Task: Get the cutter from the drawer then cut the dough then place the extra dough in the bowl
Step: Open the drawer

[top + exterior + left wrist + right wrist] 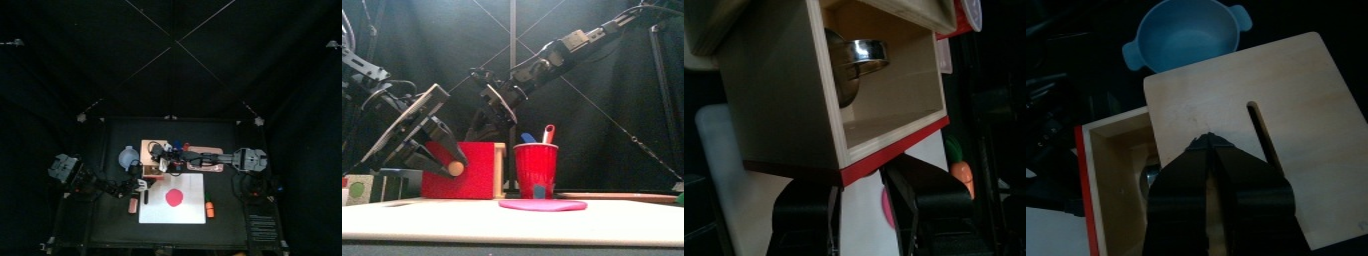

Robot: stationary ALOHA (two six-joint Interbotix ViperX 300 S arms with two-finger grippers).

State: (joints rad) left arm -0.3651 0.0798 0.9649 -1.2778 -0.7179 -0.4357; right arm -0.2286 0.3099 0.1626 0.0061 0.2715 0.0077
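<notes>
The pale wooden box (pixel 195 155) stands at the back of the table with its red drawer front (pixel 462 171) pulled out. My left gripper (pixel 865 200) is shut on the drawer front (pixel 891 150). The metal cutter (pixel 863 52) lies inside the drawer. My right gripper (pixel 1212 148) hovers shut and empty above the box top (pixel 1280 120), at the drawer's opening; the cutter (pixel 1149 178) shows partly beside its jaws. The red dough disc (pixel 174 196) lies on the white cutting board (pixel 190 212). The blue-grey bowl (pixel 1185 36) sits next to the box.
A red cup (pixel 536 171) with a blue and a red toy knife stands just behind the dough (pixel 543 205) in the front view. A pink block and an orange toy carrot (pixel 211 210) lie at the board's left and right edges. The bowl (pixel 127 157) is left of the box.
</notes>
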